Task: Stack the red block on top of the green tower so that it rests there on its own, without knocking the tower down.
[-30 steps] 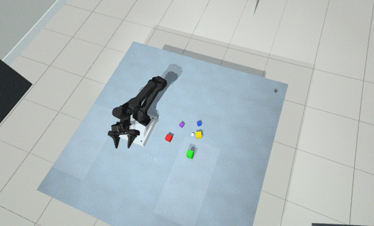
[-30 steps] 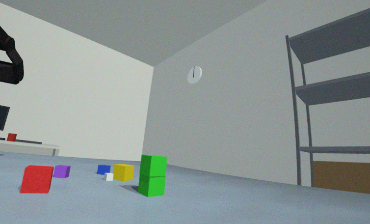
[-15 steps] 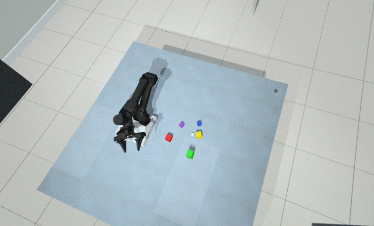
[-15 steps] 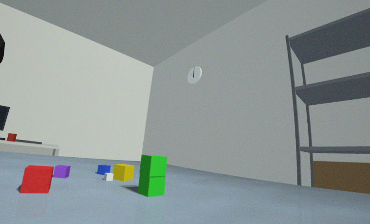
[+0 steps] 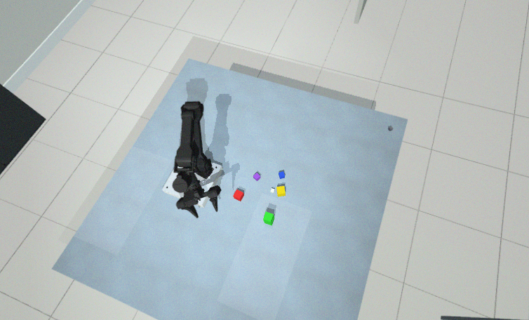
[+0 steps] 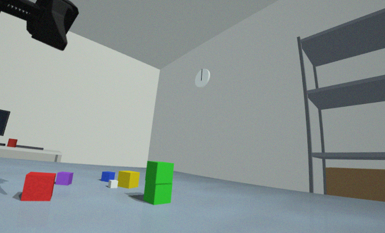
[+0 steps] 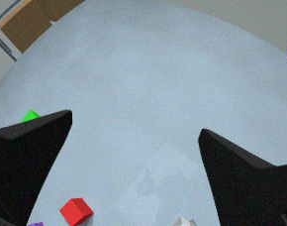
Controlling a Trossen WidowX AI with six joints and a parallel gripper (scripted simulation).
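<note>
The red block (image 5: 238, 195) (image 6: 38, 186) (image 7: 76, 211) rests on the blue surface, apart from the other blocks. The green tower (image 5: 268, 217) (image 6: 158, 183) stands upright, two blocks high; a corner of it (image 7: 31, 116) shows behind a finger in the wrist view. My gripper (image 5: 207, 213) (image 7: 137, 126) is open, with nothing between its fingers. It is above the surface, to the left of the red block in the top view. In the exterior view only part of it shows, high above the blocks at the upper left.
A purple block (image 5: 256, 175) (image 6: 64, 178), a blue block (image 5: 281, 174) (image 6: 107, 176), a yellow block (image 5: 281, 191) (image 6: 128, 179) and a small white block (image 5: 272, 189) (image 6: 113, 183) sit beyond the red block and the tower. The white block is close beside the yellow one.
</note>
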